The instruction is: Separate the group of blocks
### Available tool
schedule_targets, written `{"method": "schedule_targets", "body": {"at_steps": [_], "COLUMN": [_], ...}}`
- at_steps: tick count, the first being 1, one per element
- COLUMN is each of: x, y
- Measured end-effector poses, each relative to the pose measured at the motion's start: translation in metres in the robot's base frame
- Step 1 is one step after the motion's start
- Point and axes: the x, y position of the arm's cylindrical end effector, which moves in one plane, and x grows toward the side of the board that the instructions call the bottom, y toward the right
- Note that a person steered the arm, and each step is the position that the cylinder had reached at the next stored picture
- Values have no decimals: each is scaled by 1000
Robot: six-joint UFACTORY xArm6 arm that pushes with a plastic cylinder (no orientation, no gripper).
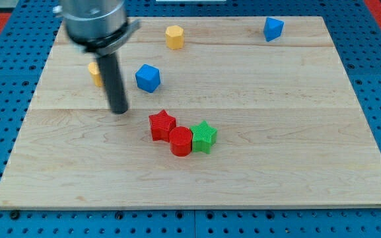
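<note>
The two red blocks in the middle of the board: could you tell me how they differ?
The red star block has pointed arms; the red cylinder is round. The star lies toward the view's left and top, nearer my tip; the cylinder lies lower right, against the green star block. Both are red, and they touch each other.

On the wooden board [296,165] I count seven blocks: two red [162,124], two blue [147,77], two yellow [174,36], one green star [205,137].
</note>
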Motion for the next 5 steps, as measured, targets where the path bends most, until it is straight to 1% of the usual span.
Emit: {"method": "schedule_targets", "body": {"at_steps": [1,2,3,4,5], "x": [3,12,33,58,23], "y": [30,82,35,67,123]}}
